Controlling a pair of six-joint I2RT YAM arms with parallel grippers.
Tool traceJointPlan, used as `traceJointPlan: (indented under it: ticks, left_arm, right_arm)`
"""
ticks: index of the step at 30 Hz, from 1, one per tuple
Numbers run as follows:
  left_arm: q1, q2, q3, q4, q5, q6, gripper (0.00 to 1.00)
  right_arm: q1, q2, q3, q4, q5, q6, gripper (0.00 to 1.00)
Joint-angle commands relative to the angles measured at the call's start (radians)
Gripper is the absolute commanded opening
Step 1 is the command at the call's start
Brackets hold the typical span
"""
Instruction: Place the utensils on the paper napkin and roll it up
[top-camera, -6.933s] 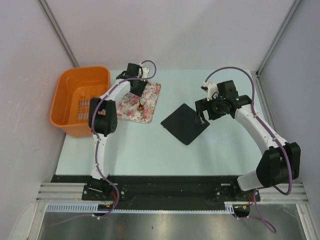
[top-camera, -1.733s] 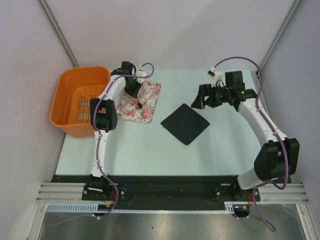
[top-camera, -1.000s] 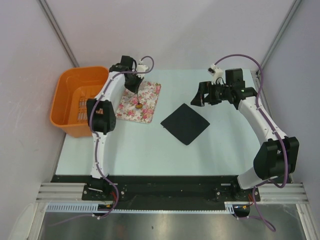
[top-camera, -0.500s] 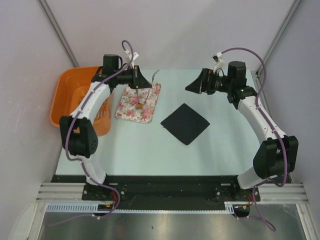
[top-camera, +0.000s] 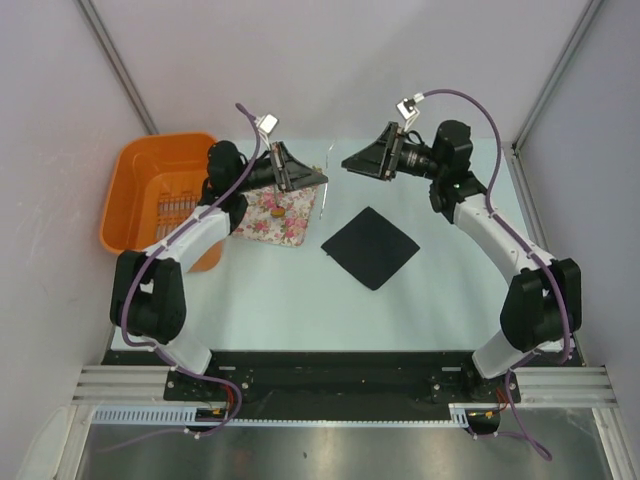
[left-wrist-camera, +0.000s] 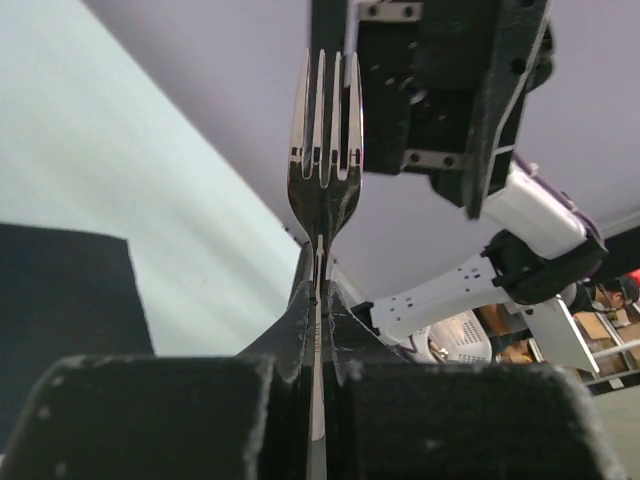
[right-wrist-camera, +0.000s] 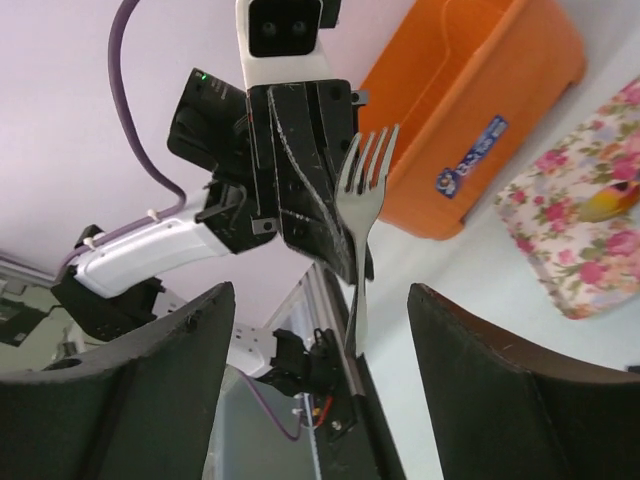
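Observation:
My left gripper (top-camera: 303, 178) is raised above the table and shut on the handle of a silver fork (left-wrist-camera: 322, 150), tines pointing away from it. Facing it, my right gripper (top-camera: 352, 163) is open, its fingers (right-wrist-camera: 170, 380) wide apart just short of the fork (right-wrist-camera: 362, 200). A gold-headed spoon (top-camera: 277, 210) lies on the floral cloth (top-camera: 290, 228). The paper napkin (top-camera: 370, 247), a black square turned like a diamond, lies flat mid-table with nothing on it; its corner (left-wrist-camera: 60, 320) shows in the left wrist view.
An orange basket (top-camera: 160, 195) stands at the table's left edge, behind the left arm. The floral cloth (right-wrist-camera: 590, 230) lies between the basket and the napkin. Both grippers meet in the air above the cloth's right end.
The left arm lifted the fork off the floral cloth and swung it rightward. The right arm rose and turned left to face it, its jaws narrowing slightly.

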Motion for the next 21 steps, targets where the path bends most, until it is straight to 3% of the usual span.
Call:
traceJointPlan:
  ticks: [1, 10, 16, 21]
  left_arm:
    - [-0.018, -0.051, -0.037, 0.348, -0.006, -0.224, 0.0]
    - [-0.025, -0.052, -0.083, 0.392, -0.017, -0.263, 0.0]
    - [-0.032, -0.046, -0.085, 0.403, -0.017, -0.276, 0.0]
    - [-0.04, -0.043, -0.083, 0.418, -0.017, -0.298, 0.0]
  right_arm:
    - [0.041, 0.025, -0.015, 0.142, -0.021, 0.095, 0.73]
    - [0.049, 0.056, -0.03, 0.227, 0.007, 0.15, 0.58]
    - [0.067, 0.071, -0.038, 0.32, -0.016, 0.196, 0.54]
    - [0.082, 0.083, -0.016, 0.27, -0.007, 0.161, 0.53]
